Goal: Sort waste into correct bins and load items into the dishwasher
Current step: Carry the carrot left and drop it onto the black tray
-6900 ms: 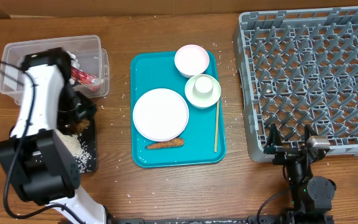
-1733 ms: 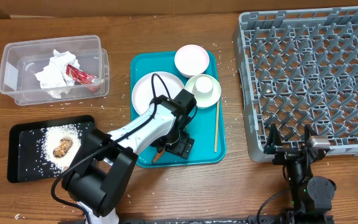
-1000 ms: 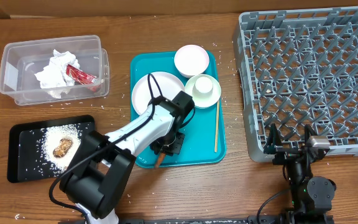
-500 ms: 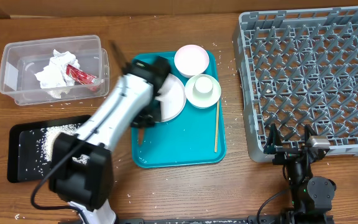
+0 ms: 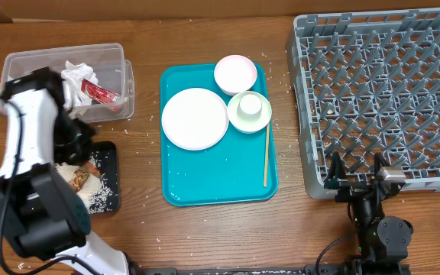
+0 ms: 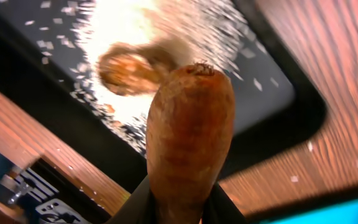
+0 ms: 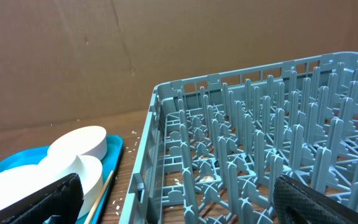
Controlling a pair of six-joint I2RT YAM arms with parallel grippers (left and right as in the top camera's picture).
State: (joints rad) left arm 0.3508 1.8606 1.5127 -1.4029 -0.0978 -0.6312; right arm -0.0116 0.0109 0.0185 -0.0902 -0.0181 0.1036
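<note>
Left end effector [image 6: 178, 205] is gripping the orange carrot-like stick [image 6: 188, 130]. The jaws are pinching its lower end, and the rest is sticking out ahead of the fingers. It is hanging over the black tray [image 5: 115, 191]. The brown lump [image 6: 124, 71] is lying in the rice [image 6: 135, 25] just beyond the stick's tip, apart from it.

Just behind the left end effector, on the far side, the clear tub [image 5: 105, 61] is holding the crumpled napkin [image 5: 73, 75] and the red wrapper [image 5: 101, 95]. The arm is covering the tub's left part.

Well to the right of the left end effector, the teal tray [image 5: 220, 183] is sitting on the table [image 5: 205, 237]. It is carrying:
- the white plate [image 5: 195, 118]
- the pink bowl [image 5: 235, 74], just beyond the plate
- the green bowl [image 5: 238, 121], beside the plate, with what looks like the white cup [image 5: 249, 107] nested in it (small in the overhead view)
- a thin wooden stick [image 5: 266, 156], along the tray's right edge

Right end effector [image 5: 354, 174] is standing wide open and holding nothing. It is sitting at the near edge of the grey dish rack [image 5: 380, 92], which is spreading out directly ahead of it with bare pegs. The bowls and the teal tray are lying off to its left.
</note>
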